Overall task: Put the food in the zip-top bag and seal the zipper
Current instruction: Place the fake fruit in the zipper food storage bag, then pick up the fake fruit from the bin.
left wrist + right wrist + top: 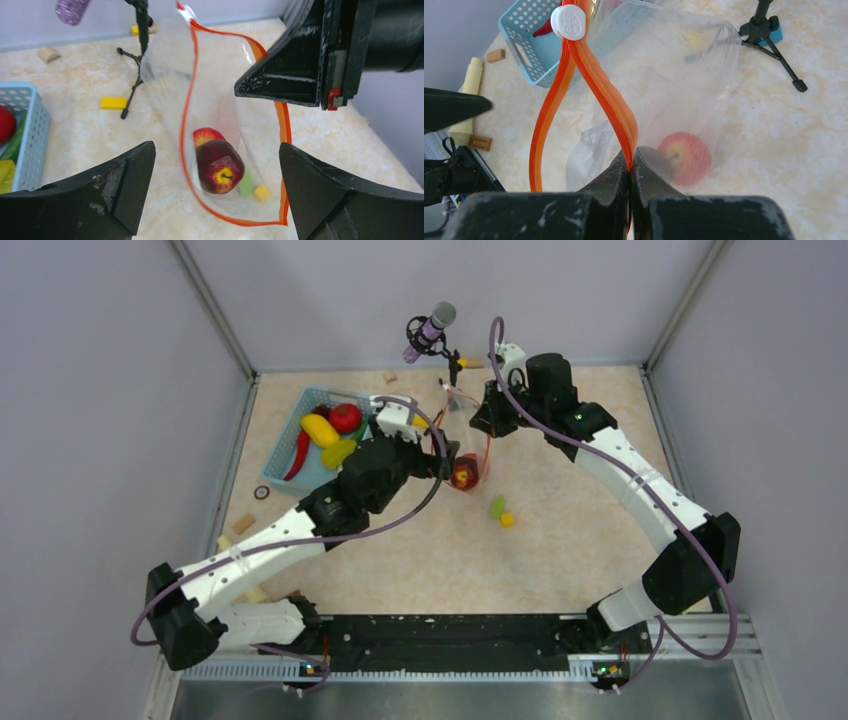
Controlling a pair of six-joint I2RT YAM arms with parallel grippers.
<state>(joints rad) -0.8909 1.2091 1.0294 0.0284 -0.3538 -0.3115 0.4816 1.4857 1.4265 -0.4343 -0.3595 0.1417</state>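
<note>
The clear zip-top bag [470,440] hangs upright with its mouth gaping. My right gripper [630,155] is shut on one side of the orange-red zipper [604,90], below the white slider [568,22]. A dark red apple [218,166] lies at the bottom of the bag, with a red-and-yellow shape right behind it. My left gripper [216,147] is open and holds nothing, with its fingers spread wide above the bag's mouth. More food sits in the light-blue basket [300,405]: a red tomato [345,418], yellow pieces [320,430] and a red chili [298,457].
A small green block [497,506] and a yellow block [507,520] lie on the table right of the bag. A microphone on a black tripod [432,330] stands behind it, with a yellow block [113,103] near its legs. Wooden bits lie along the left edge.
</note>
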